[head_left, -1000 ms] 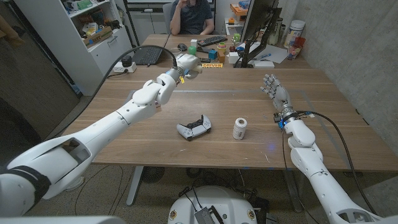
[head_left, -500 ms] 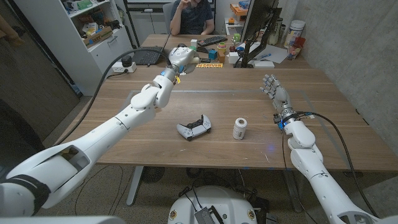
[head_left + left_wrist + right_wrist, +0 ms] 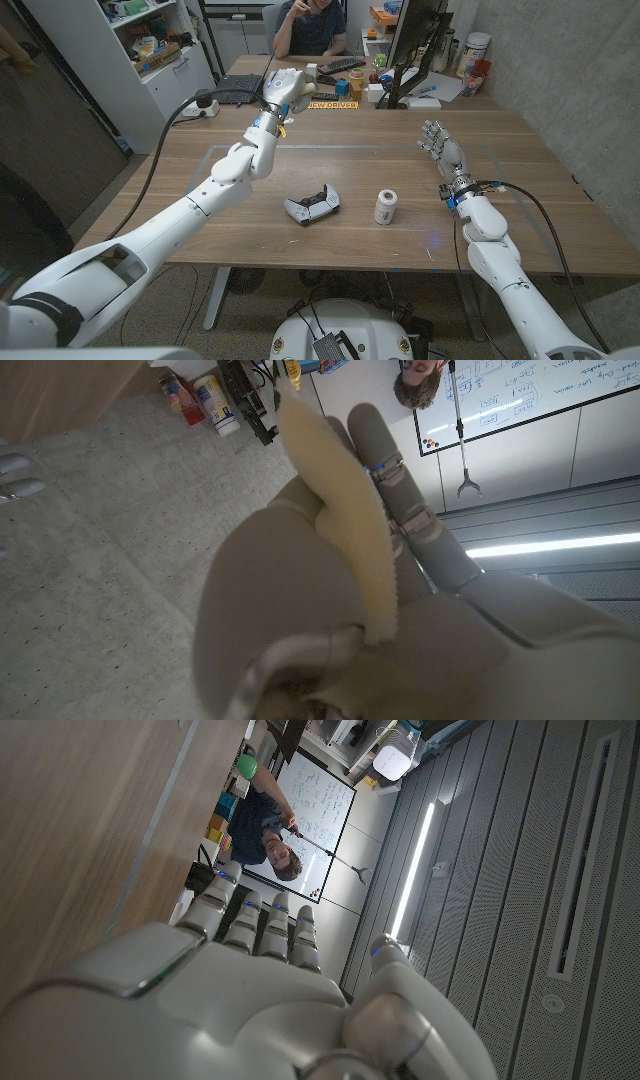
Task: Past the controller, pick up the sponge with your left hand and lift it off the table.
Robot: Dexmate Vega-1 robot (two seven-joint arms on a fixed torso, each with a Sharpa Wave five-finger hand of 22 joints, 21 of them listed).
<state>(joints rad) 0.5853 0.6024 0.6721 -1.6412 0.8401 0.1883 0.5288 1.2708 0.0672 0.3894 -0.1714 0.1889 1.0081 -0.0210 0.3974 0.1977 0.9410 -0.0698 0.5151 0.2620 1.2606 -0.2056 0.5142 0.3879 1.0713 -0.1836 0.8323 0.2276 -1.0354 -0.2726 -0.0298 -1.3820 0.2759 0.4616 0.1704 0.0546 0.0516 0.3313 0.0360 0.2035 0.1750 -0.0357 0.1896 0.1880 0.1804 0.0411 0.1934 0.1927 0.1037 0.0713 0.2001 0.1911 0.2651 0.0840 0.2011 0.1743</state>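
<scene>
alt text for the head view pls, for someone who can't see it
The robot's left hand holds a pale sponge raised above the far side of a wooden table. A white game controller and a small white bottle sit near the front edge, and the right hand is open, fingers apart, at the right.

The controller [image 3: 311, 207] lies on the table [image 3: 360, 170], near the front. A small jar [image 3: 386, 206] stands just to its right. Far behind them, the left hand [image 3: 284, 90] holds the sponge [image 3: 345, 510] above the table. The right hand [image 3: 441, 145] is at the right side.
</scene>
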